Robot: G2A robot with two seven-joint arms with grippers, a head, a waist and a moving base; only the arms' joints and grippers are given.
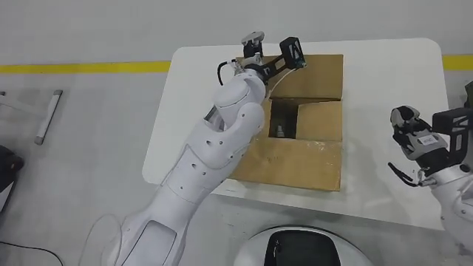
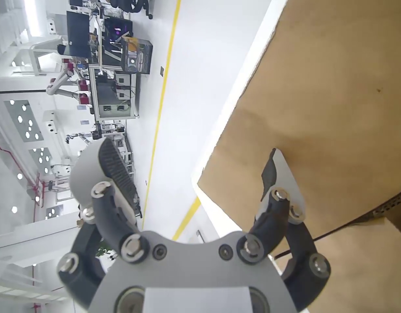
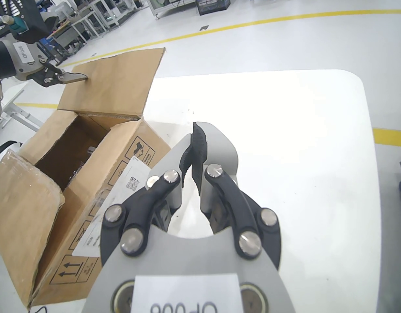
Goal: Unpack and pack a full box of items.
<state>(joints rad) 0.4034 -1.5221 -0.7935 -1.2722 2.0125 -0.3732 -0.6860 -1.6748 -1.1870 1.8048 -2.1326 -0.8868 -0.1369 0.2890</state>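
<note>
Table [image 1: 384, 66] white with rounded corners; the box [image 1: 319, 120] sits about mid-table. Widest bare surface lies on the robot's right of the box, running to the right edge [image 3: 269, 115]. Left, far and near margins are narrower strips. The far flap [image 1: 307, 77] ends near the far table edge, and the near flap [image 1: 295, 164] ends near the near edge. A yellow floor line [image 1: 81, 66] runs beyond the table. The box is brown cardboard and open at the top, its interior dark with contents not identifiable. In the right wrist view the far flap [image 3: 112, 82] stands raised and tilted outward, with a ragged free edge. The near flap [image 3: 21, 177] carries a glossy film of tape. The side wall facing the right arm bears a white label [image 3: 122, 193] and printed handling marks. Left gripper [image 1: 253, 46] is at the far-left corner of the far flap, jaws spread wide. In the left wrist view [image 2: 189, 148] one fingertip [image 2: 278, 171] rests against the flap's face while the other hangs off the flap, over the floor. The right wrist view shows that contact too [image 3: 66, 78]. Right gripper [image 1: 405, 122] hovers over the bare table right of the box, well apart from it. Its pads [image 3: 195, 148] are pressed together with nothing between them.
</note>
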